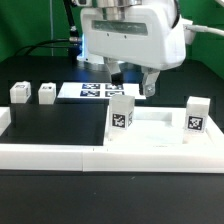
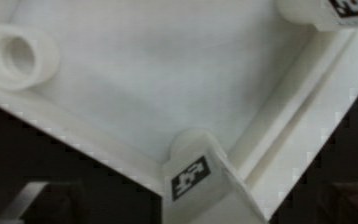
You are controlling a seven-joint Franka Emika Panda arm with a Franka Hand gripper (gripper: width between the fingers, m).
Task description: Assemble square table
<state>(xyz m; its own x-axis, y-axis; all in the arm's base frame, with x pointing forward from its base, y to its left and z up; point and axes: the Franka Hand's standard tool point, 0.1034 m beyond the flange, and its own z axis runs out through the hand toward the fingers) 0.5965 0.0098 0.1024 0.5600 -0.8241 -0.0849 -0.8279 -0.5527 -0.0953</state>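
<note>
Panda arm's gripper [image 1: 133, 80] hangs pointing straight down over the white tabletop [image 1: 155, 128], fingers spread wide and empty, above an upright leg [image 1: 121, 114].

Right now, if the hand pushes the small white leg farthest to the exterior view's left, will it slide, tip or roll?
The leg looks short and blocky and lies on a flat side, so it would probably slide rather than tip. Its flat sides suggest it will not roll. It seems to be rigid plastic, so it is likely light.
</note>
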